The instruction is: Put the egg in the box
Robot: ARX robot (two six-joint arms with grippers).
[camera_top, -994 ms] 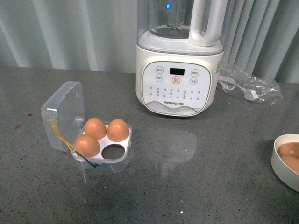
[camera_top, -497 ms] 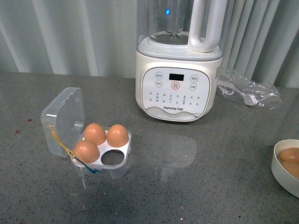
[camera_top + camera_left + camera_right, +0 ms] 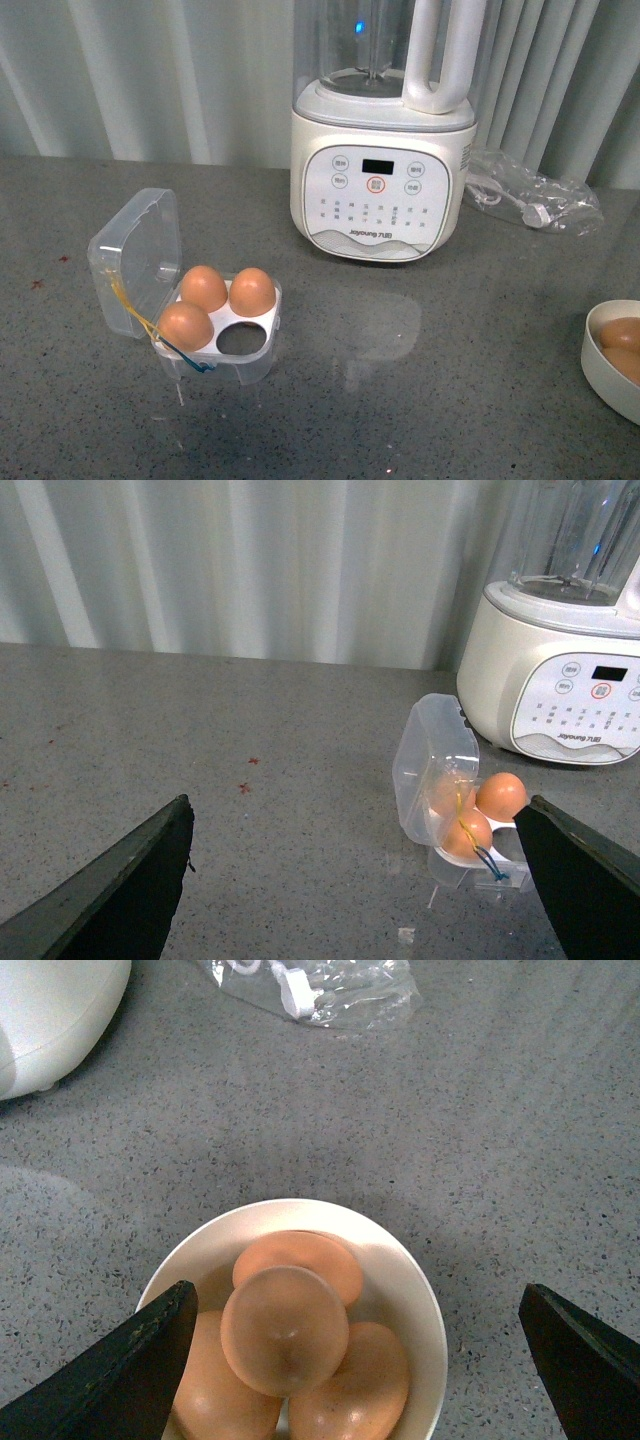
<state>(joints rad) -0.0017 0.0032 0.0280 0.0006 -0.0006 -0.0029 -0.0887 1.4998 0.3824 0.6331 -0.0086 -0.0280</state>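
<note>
Two claws, both spread wide, neither gripping anything.
Your right gripper hangs splayed above the white bowl, and the egg lies uppermost on the other eggs heaped there, untouched. Your left gripper gapes just as wide over the bare grey counter. Farther out, the box stands well apart from the bowl with its lid tipped up; three cells hold eggs, and the near cell on the bowl's side is vacant. Behind it stands the blender, with a crumpled plastic bag beside it.
</note>
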